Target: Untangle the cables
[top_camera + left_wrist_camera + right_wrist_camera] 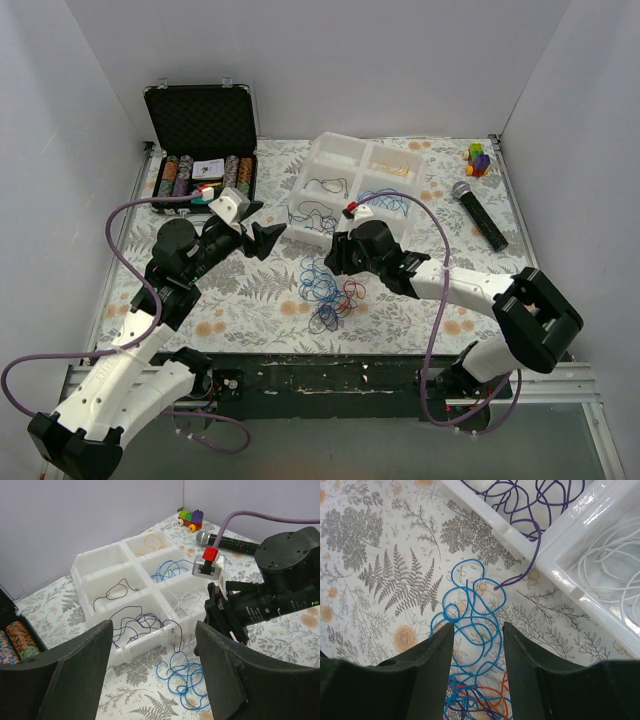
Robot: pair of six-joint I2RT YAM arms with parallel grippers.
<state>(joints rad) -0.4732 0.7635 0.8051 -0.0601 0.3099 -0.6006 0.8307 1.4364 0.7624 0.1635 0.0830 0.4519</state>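
The cables (330, 290) lie as a loose tangle of blue, orange and purple loops on the floral cloth, just in front of the white compartment tray (300, 195). My right gripper (335, 258) is open and hovers right over the blue loops (475, 605), with orange strands (492, 705) lower between the fingers. My left gripper (262, 238) is open wide and empty, left of the tray, facing the tangle (185, 677). A purple cable (530, 560) hangs out of the tray's near compartment (145, 647) down to the cloth.
The tray holds sorted cables: black (115, 590), blue (167, 570), white (182, 600), orange (152, 541). An open chip case (200, 140) stands back left. A microphone (480, 212) and toy blocks (479, 158) lie at the right. White walls enclose the table.
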